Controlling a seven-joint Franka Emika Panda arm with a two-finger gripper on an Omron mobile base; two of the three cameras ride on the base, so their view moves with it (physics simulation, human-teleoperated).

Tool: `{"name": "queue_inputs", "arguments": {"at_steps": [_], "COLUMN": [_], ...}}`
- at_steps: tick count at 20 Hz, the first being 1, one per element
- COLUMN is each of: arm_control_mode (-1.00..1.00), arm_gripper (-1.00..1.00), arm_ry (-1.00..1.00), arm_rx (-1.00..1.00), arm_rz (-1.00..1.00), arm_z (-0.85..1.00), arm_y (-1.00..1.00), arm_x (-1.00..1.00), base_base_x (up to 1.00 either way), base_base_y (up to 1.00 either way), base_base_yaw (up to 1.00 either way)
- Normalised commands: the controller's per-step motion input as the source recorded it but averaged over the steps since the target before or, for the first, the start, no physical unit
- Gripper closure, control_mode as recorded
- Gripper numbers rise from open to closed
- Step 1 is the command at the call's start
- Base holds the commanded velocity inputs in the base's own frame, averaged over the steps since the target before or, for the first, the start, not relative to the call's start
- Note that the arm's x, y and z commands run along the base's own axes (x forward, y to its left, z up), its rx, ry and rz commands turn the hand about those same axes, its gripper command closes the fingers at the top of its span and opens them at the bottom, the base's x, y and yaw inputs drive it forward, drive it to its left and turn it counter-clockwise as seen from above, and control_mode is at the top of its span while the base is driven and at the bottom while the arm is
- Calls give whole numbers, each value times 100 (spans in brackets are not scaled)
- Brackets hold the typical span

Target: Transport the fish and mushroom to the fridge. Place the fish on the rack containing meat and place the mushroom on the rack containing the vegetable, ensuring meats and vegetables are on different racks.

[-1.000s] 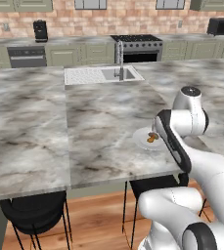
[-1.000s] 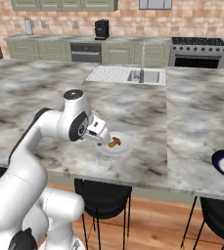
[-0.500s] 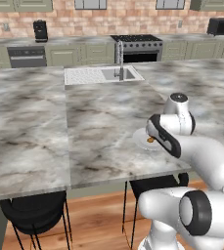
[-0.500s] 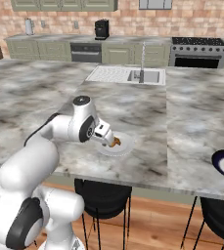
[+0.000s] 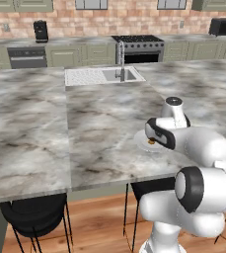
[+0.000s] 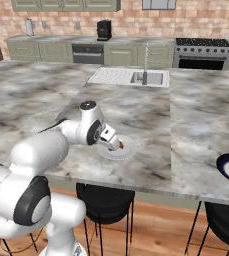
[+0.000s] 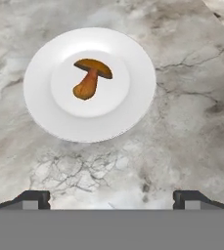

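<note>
1. The gripper [image 7: 111, 197] hovers above the marble table [image 7: 182, 122], jaws spread wide, holding nothing.
2. The mushroom [image 7: 91, 77] lies on its side in the middle of a white plate [image 7: 45, 107], near the table's front edge.

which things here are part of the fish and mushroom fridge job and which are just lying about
Job: mushroom lying on the white plate; open gripper hanging over the counter near the plate; dark-rimmed bowl at the counter edge, seemingly holding the fish.

Lying about: sink, faucet, stove, stools.
</note>
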Motion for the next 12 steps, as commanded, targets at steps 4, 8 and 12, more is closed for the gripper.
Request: {"name": "queue_inputs", "arguments": {"at_steps": [4,8,12], "arm_control_mode": [-100,-100,-100], "arm_gripper": [-100,-100,-100], "arm_ry": [0,0,1], "arm_rx": [0,0,0], "arm_rz": [-9,-4,-1], "arm_z": [-15,-17,-25], "arm_y": [-10,-2,0], "arm_x": [31,31,36], "base_base_x": [0,0,0], "base_base_y": [0,0,0], "base_base_yaw": [0,0,0]}}
